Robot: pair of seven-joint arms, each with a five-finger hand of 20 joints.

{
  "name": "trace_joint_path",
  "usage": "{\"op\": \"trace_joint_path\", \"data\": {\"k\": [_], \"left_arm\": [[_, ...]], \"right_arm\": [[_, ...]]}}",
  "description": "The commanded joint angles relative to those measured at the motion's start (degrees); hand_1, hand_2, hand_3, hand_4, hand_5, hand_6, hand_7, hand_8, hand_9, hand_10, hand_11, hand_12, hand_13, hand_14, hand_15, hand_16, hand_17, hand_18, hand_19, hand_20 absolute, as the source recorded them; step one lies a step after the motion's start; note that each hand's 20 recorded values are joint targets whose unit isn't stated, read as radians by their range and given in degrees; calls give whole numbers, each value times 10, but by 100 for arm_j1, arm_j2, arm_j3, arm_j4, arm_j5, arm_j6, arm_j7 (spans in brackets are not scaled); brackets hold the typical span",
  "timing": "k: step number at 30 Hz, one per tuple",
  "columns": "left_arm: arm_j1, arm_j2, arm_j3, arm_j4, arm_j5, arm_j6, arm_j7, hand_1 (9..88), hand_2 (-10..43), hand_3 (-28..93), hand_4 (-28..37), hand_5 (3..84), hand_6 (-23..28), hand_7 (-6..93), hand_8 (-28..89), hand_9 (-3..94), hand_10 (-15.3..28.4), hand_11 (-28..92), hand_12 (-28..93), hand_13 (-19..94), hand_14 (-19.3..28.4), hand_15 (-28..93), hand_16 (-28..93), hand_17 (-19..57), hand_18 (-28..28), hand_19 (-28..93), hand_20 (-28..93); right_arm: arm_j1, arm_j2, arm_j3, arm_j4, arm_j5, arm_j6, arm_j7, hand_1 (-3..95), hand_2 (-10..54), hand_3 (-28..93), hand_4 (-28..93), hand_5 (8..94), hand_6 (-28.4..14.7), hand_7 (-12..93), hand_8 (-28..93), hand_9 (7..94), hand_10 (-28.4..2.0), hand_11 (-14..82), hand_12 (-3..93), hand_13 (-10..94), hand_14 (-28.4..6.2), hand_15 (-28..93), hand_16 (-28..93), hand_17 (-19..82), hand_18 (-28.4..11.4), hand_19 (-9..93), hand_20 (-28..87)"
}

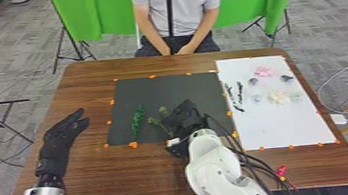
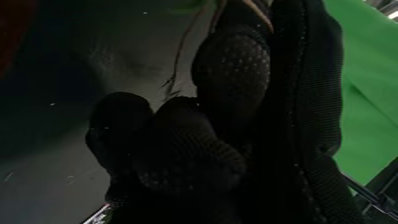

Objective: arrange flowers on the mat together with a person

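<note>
We've got one leafy dark-green sprig [image 1: 138,121] down at 8 o'clock on the black rectangular mat [image 1: 165,88]. Right hand [image 1: 185,118] has fingers curled round a thin paler-green sprig [image 1: 161,120] around 7; left hand [image 1: 64,130]'s relaxed, 9ish. Pink flower [image 1: 264,72] and cream flower [image 1: 279,97] left to do, 3 o'clock. Brown wooden surface [image 1: 105,173], grey carpet [image 1: 17,72].

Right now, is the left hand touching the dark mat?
Apart. The head view shows bare wood between the left hand and the dark mat, left of the mat's edge.
</note>
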Motion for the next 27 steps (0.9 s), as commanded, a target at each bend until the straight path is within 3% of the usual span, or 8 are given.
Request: {"op": "trace_joint_path", "data": {"k": [1,9,20,21,22,23,24,27], "left_arm": [[69,-64,-27,-18,85,-69,-101,299,-39,674,-216,444,55,58,-53,449,143,146,102,342,170,91,15,58,136,56,183],[65,-78,-25,-10,94,-108,-97,299,-40,674,-215,442,54,59,-53,449,143,146,102,340,172,90,18,56,135,52,181],[46,-80,-35,-2,88,-146,-124,298,-40,673,-215,441,54,58,-53,447,143,145,103,338,174,89,22,54,135,52,182],[42,-74,-32,0,85,-150,-130,298,-42,674,-214,441,54,58,-53,447,143,145,103,338,174,89,22,53,135,52,183],[33,-70,-33,3,89,-159,-140,299,-42,674,-214,441,54,58,-53,446,143,144,103,338,174,89,23,53,135,52,183],[38,-74,-38,2,90,-173,-145,299,-42,674,-215,441,54,58,-53,446,142,144,103,338,175,89,23,53,135,52,183],[43,-76,-42,-2,87,-174,-149,299,-41,674,-215,441,54,58,-53,446,142,144,103,338,175,89,23,53,135,53,183],[40,-74,-43,1,83,-180,-149,299,-41,673,-215,440,53,59,-53,446,142,144,104,338,175,89,24,52,136,53,183]], "right_arm": [[-14,-9,-33,-22,187,34,-194,778,-95,-283,382,852,-5,314,121,937,-69,457,172,937,0,666,162,637,-164,932,292],[-45,22,-73,-7,164,-46,-235,732,-95,-283,442,850,-4,256,96,937,-79,403,166,937,-2,615,160,641,-154,925,213],[-125,75,-10,-35,-57,-254,-309,705,-95,-262,468,837,-5,232,72,937,-83,370,179,937,-13,585,176,620,-161,924,196],[-136,82,-8,-42,-63,-237,-314,619,-95,-39,356,827,-5,247,69,937,-84,359,200,937,-16,589,139,621,-157,913,186],[-148,88,8,-54,-99,-280,-317,518,-95,289,73,830,-5,239,67,937,-85,357,195,937,-16,580,162,615,-161,919,188],[-155,90,16,-51,-129,-320,-327,441,-95,537,-141,832,-5,232,64,937,-87,355,189,937,-17,568,184,606,-167,923,190],[-165,100,24,-57,-128,-335,-336,421,-95,596,-192,832,-4,230,60,937,-89,351,188,937,-19,561,191,599,-171,923,192],[-209,118,58,-78,-120,-381,-348,403,-95,626,-203,833,-3,226,31,937,-98,317,198,937,-27,528,211,578,-179,913,202]]}}
